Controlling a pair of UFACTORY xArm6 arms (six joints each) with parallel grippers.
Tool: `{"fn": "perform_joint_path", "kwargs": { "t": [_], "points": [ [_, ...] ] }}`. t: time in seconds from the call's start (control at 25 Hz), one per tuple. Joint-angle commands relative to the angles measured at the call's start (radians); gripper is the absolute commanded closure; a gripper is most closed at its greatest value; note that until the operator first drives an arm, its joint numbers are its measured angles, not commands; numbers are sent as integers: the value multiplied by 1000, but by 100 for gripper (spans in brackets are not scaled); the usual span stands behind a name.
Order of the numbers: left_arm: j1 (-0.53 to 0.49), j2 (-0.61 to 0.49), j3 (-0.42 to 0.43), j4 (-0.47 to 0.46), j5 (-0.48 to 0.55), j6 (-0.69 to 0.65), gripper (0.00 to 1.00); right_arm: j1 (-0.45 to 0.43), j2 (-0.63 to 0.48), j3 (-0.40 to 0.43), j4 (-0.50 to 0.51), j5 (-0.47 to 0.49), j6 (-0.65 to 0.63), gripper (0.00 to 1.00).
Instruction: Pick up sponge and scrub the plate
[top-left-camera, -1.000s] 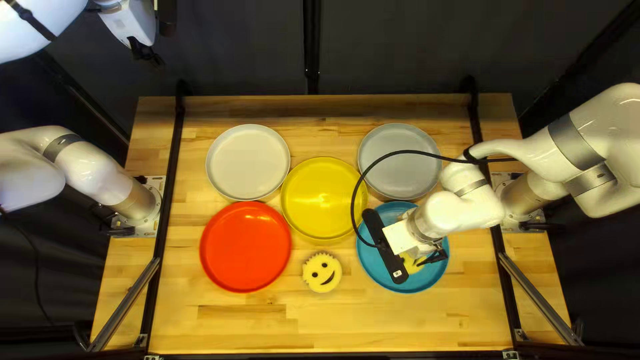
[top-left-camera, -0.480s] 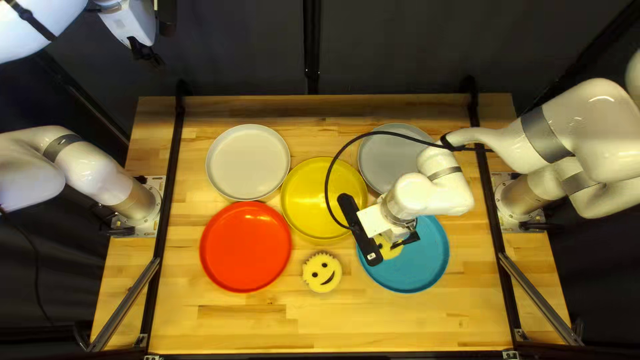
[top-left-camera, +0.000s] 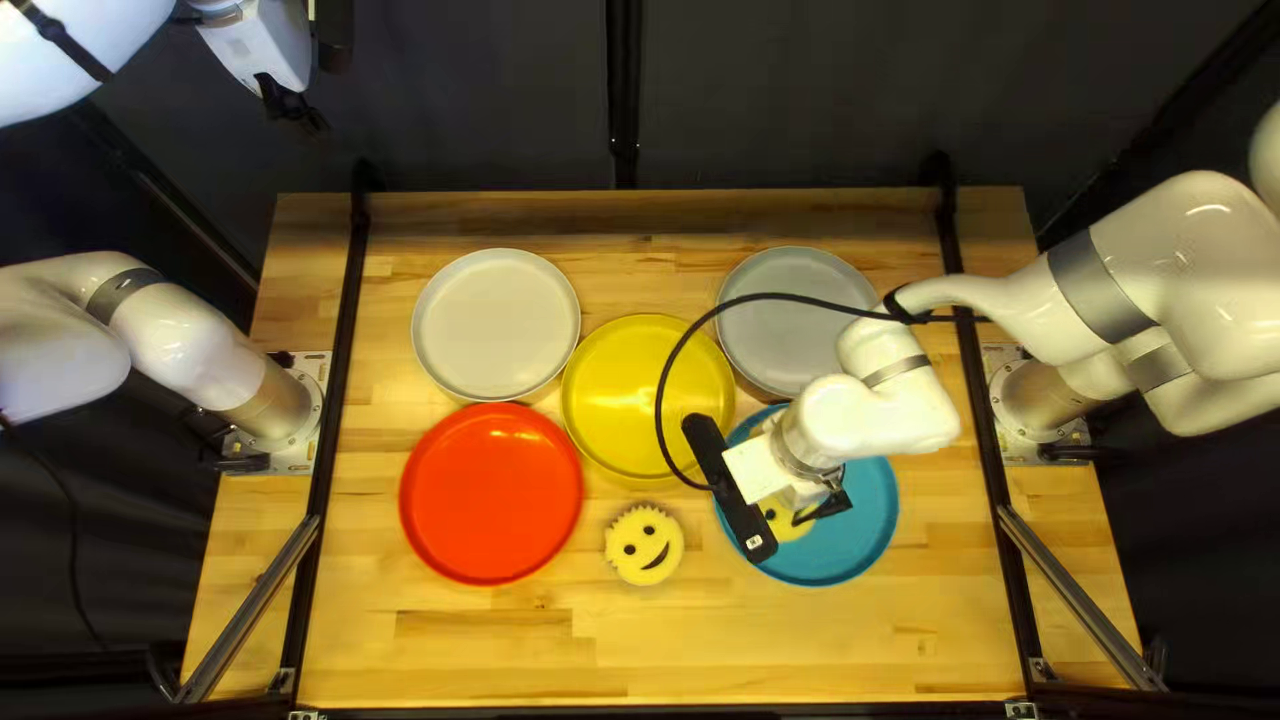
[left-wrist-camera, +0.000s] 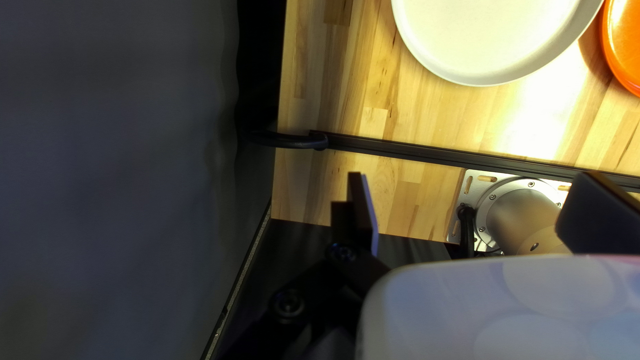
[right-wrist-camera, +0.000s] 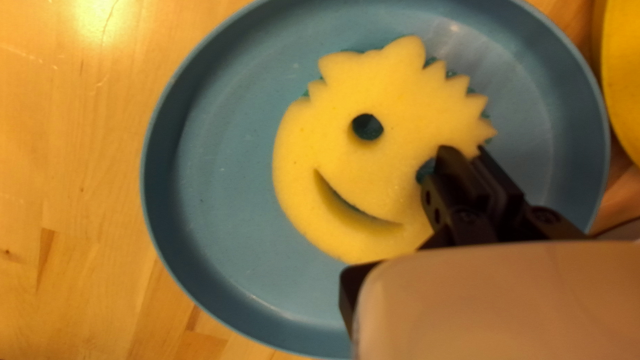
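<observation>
My right gripper (top-left-camera: 824,507) is over the blue plate (top-left-camera: 870,523), by the yellow smiley sponge (top-left-camera: 790,520), which lies in that plate. In the right wrist view my right gripper (right-wrist-camera: 460,152) is closed on the edge of the sponge (right-wrist-camera: 393,153), its two fingers close together with foam pinched between them. Bare blue plate (right-wrist-camera: 220,167) shows around the foam. My left gripper (top-left-camera: 296,110) hangs raised beyond the table's far left corner; in its wrist view the left gripper (left-wrist-camera: 472,179) has widely parted fingers and holds nothing.
A second smiley sponge (top-left-camera: 644,544) rests on the wood between the red plate (top-left-camera: 491,494) and the blue one. A yellow plate (top-left-camera: 648,398), a white plate (top-left-camera: 496,324) and a grey plate (top-left-camera: 798,320) stand farther back. A black cable (top-left-camera: 667,387) loops over the yellow plate.
My right gripper and its sponge first moved left and toward the far edge across the blue plate, then slightly back toward the right and the near edge. My left arm stays still.
</observation>
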Motion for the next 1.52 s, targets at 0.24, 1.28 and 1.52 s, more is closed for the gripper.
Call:
{"fn": "perform_joint_path", "kwargs": {
  "t": [0.24,1.28,1.52],
  "points": [
    [0,0,0,0,0,0,0,12,-36,51,2,-6,20,100],
    [0,0,0,0,0,0,0,-204,-103,105,-71,-39,-119,100],
    [0,0,0,0,0,0,0,-181,-137,142,-71,-27,-94,100]
  ]
}}
